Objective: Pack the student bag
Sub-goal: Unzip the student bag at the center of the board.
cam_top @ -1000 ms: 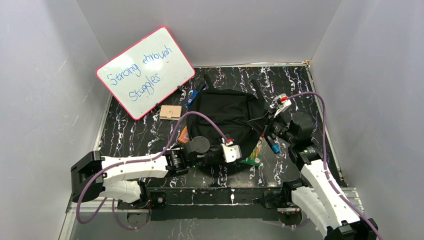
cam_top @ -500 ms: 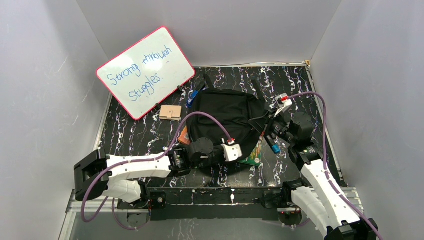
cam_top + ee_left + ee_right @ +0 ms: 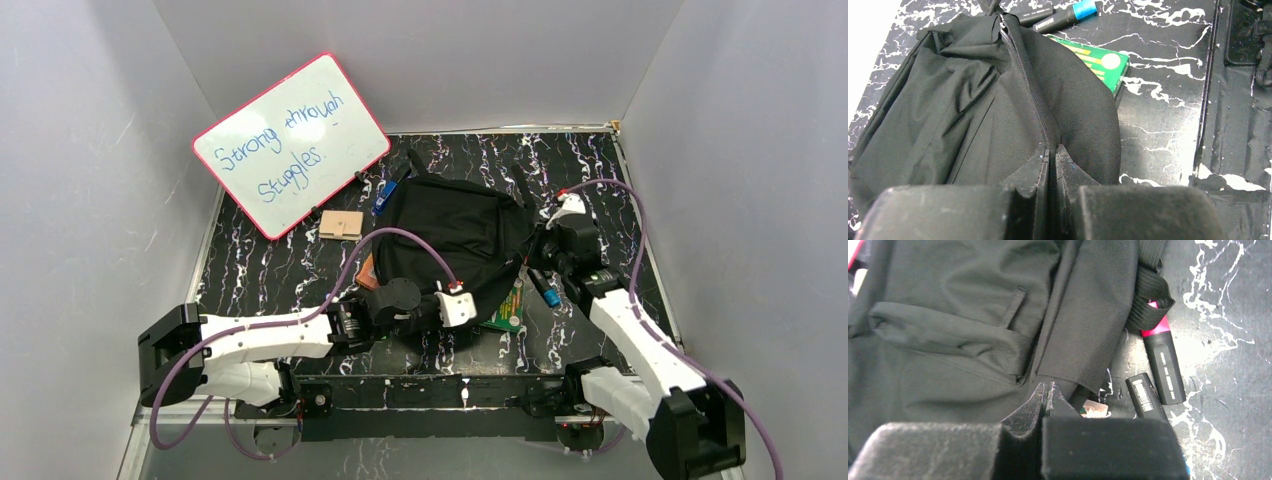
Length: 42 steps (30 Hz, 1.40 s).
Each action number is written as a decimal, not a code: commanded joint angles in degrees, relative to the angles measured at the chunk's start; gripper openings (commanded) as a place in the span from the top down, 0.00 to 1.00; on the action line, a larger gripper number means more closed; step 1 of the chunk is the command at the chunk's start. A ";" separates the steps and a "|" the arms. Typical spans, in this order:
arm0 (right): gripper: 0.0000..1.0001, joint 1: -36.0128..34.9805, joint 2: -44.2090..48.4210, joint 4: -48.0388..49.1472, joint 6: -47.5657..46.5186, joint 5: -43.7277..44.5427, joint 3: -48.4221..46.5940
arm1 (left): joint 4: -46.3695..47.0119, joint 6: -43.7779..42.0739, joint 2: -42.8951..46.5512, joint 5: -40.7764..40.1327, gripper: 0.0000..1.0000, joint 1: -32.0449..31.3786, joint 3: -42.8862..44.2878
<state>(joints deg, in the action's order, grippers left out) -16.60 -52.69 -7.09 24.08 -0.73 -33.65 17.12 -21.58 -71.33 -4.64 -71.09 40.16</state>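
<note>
Marbled table [image 3: 262,272] — left pincer [image 3: 1052,150], right pincer [image 3: 1046,388] low, tight on student bag [image 3: 450,225]

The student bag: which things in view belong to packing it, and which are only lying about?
In the job: student bag; left gripper and right gripper, both shut on its fabric; probably green box, blue-capped marker, pink marker.
Lying about: whiteboard, wooden block.

Colours shown: black backpack [image 3: 455,230]; black table [image 3: 260,280] veined with white marbling; white board [image 3: 290,145] with pink rim and blue handwriting; green box [image 3: 1095,57] with yellow stripes; black blue-capped marker [image 3: 1068,14]; black pink-capped marker [image 3: 1163,360]; pale tan block [image 3: 341,224].
</note>
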 commanded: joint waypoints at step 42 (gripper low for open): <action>0.59 2.45 -19.48 14.71 -9.72 18.66 -20.93 | 0.02 15.85 10.83 -18.11 0.10 -0.09 0.25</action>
<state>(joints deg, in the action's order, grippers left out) -14.55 -72.51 7.42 14.31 15.75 -49.50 16.29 -10.81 -62.98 -12.62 -71.29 38.63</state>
